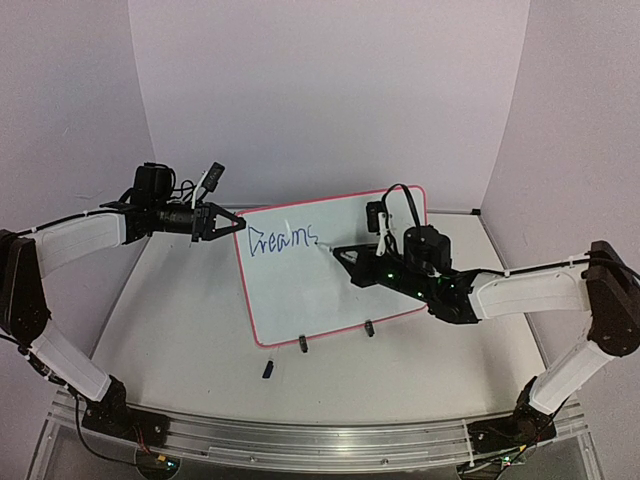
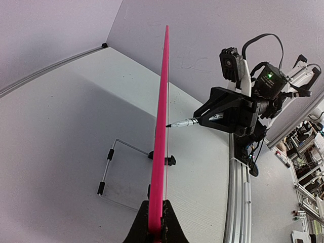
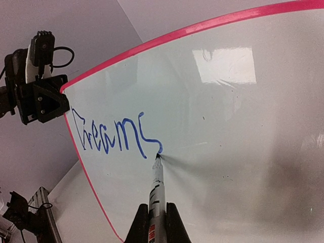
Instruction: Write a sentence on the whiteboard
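The whiteboard (image 1: pixel 330 280) stands tilted on two black clip feet, with a red-pink rim and the blue word "Dreams" at its upper left (image 3: pixel 109 134). My left gripper (image 1: pixel 232 224) is shut on the board's upper left edge; the left wrist view shows the pink rim (image 2: pixel 161 126) edge-on between the jaws (image 2: pixel 155 223). My right gripper (image 1: pixel 345 255) is shut on a white marker (image 3: pixel 157 190), whose tip touches the board at the end of the "s". The marker also shows in the left wrist view (image 2: pixel 183 122).
A small dark marker cap (image 1: pixel 268 370) lies on the table in front of the board. A wire stand (image 2: pixel 109 169) props the board from behind. Grey walls enclose the back and sides. An aluminium rail (image 1: pixel 300 440) runs along the near edge.
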### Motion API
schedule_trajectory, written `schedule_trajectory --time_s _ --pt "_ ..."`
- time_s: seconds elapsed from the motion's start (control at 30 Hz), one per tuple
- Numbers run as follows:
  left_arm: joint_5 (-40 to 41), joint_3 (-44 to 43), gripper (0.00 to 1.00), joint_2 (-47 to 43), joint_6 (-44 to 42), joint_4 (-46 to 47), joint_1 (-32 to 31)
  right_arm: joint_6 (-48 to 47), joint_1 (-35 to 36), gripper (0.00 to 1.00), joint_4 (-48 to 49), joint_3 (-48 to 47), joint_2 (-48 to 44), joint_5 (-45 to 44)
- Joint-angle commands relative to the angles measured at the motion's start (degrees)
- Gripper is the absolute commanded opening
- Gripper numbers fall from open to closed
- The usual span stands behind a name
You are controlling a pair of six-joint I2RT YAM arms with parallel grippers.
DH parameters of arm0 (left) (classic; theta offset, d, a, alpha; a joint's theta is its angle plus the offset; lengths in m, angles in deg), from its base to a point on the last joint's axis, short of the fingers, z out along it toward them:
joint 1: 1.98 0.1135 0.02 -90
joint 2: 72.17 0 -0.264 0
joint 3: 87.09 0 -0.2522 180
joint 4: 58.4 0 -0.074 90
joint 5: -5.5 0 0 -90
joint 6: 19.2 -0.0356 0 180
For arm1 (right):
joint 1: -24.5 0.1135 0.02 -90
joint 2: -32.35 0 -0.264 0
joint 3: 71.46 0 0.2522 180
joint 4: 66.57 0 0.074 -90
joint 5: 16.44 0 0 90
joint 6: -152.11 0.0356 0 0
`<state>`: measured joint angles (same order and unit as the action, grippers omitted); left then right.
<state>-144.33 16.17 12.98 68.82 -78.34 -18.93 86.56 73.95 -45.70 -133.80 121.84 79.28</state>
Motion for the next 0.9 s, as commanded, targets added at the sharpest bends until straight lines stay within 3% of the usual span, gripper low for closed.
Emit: schedule_trajectory --time_s 0.0,0.6,0.87 --pt "0.9 -0.28 0.0 0.47 -5.49 -4.6 -1.6 -0.95 0.69 0.0 0.08 -1.77 1.2 0.95" --pt "0.99 -0.27 0.0 0.03 -5.65 -4.72 -1.6 -0.57 0.91 0.0 2.06 -1.35 -6.95 2.82" --pt "1.12 -0.1 0.0 -0.02 -5.59 -4.72 -1.68 -3.34 0.01 0.0 -3.73 -0.56 -10.79 1.31"
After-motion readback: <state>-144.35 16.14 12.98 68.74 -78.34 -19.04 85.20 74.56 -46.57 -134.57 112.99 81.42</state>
